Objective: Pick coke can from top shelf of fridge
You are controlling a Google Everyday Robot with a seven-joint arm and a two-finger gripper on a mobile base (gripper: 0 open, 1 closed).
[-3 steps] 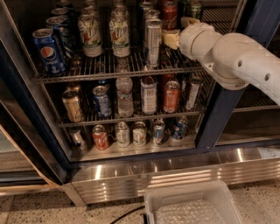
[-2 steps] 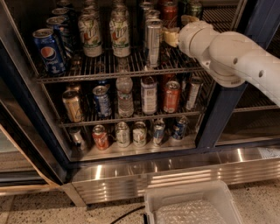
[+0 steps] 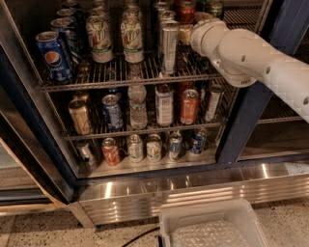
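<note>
The fridge point(image 3: 19, 135) stands open, with a dark navy frame and a ribbed steel base point(image 3: 193, 188). On the top shelf point(image 3: 111, 77) the red coke can point(image 3: 186, 9) stands at the back right, cut off by the top edge of the view. My white arm point(image 3: 241, 53) reaches in from the right over this shelf. My gripper point(image 3: 185, 33) is just in front of and below the coke can, right of a tall slim silver can point(image 3: 169, 46). The arm's wrist hides most of the gripper.
Pepsi cans point(image 3: 53, 55) and green-white cans point(image 3: 99, 36) fill the top shelf's left and middle. An orange-red can point(image 3: 189, 106) and a water bottle point(image 3: 137, 103) stand on the middle rack. A white bin point(image 3: 212, 226) sits on the floor below.
My arm has moved a little left, deeper into the top shelf, bringing the gripper closer to the red can. The cans have not moved.
</note>
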